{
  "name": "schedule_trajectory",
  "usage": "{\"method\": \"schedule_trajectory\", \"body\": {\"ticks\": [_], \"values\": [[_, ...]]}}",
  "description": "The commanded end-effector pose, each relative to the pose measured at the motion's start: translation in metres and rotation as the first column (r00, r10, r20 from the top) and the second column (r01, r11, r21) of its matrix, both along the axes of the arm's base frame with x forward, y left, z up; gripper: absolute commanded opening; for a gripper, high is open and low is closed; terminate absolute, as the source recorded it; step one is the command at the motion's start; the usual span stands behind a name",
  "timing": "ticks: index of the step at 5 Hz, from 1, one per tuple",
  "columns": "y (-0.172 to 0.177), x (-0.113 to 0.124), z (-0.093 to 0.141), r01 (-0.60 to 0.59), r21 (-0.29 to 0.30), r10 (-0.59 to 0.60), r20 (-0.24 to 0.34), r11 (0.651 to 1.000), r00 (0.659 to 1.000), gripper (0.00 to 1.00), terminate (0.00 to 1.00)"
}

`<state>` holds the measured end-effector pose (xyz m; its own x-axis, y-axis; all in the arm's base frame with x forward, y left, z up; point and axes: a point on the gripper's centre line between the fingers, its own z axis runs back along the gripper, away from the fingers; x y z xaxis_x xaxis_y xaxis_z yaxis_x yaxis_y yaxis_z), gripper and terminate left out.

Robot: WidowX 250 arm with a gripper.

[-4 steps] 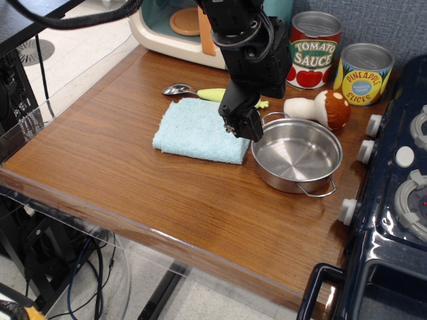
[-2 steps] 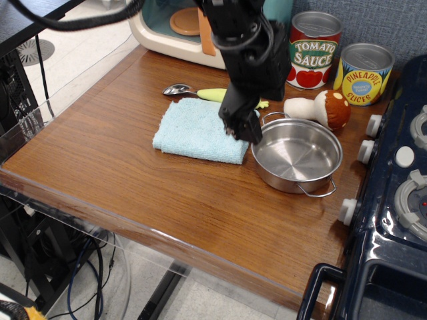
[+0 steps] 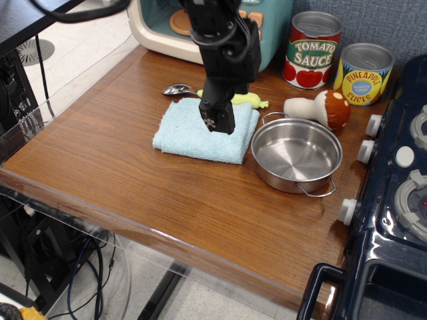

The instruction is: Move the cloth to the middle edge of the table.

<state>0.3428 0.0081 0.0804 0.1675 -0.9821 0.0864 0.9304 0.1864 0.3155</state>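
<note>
The light blue terry cloth [image 3: 193, 133] lies flat on the brown wood-grain table [image 3: 133, 193], just left of the steel pot [image 3: 297, 155]. My black gripper [image 3: 218, 123] hangs over the cloth's right half, its tips low above or touching the fabric. The fingers are wide apart; they do not pinch the cloth. The arm hides part of the cloth's back edge.
A spoon with a yellow-green handle [image 3: 200, 92] lies behind the cloth. A toy mushroom [image 3: 323, 108], a tomato sauce can [image 3: 312, 50] and a pineapple can [image 3: 363, 73] stand at the back. A dark blue toy stove [image 3: 393, 200] is at the right. A toy appliance [image 3: 173, 27] stands at the back left.
My gripper has moved left, from the cloth's right edge by the pot rim to over the cloth's right half. The cloth has not visibly moved.
</note>
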Motion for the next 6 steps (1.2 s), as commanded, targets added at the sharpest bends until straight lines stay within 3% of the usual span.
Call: {"method": "schedule_trajectory", "body": {"ticks": [1, 4, 6], "values": [[0.033, 0.032, -0.014, -0.095, 0.058, 0.096, -0.014, 0.994, 0.995, 1.0, 0.0], [0.047, 0.041, -0.053, -0.173, 0.103, 0.184, -0.116, 0.98, 0.976, 1.0, 0.0], [0.056, 0.012, -0.05, -0.3, 0.138, 0.323, -0.198, 0.944, 0.926, 1.0, 0.0]]}}
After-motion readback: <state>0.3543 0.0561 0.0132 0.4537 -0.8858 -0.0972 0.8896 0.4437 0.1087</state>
